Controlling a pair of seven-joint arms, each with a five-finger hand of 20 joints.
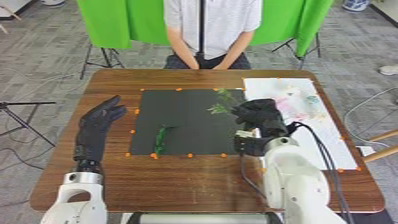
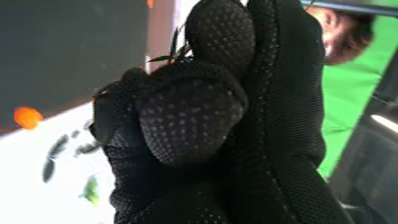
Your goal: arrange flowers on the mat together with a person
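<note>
In the head view my right hand (image 1: 258, 114) is over the right edge of the dark mat (image 1: 187, 115), curled round a leafy green sprig (image 1: 222, 107) whose leaves point to the left. A dark green stem (image 1: 161, 139) lies lengthwise on the mat's left part. Left of the mat my left hand (image 1: 99, 121) rests above the wood, its fingers straight and holding nothing. In the right wrist view the thumb of my right hand (image 2: 191, 117) presses against the fingers, and thin leaf tips (image 2: 174, 54) stick out beyond them; the grip hides the stem.
A white sheet (image 1: 329, 135) covers the table's right side, with pale and pink flowers (image 1: 290, 106) on its far part. Orange dots (image 1: 190, 155) line the mat's edges. Dark cables (image 1: 322, 145) run along my right arm.
</note>
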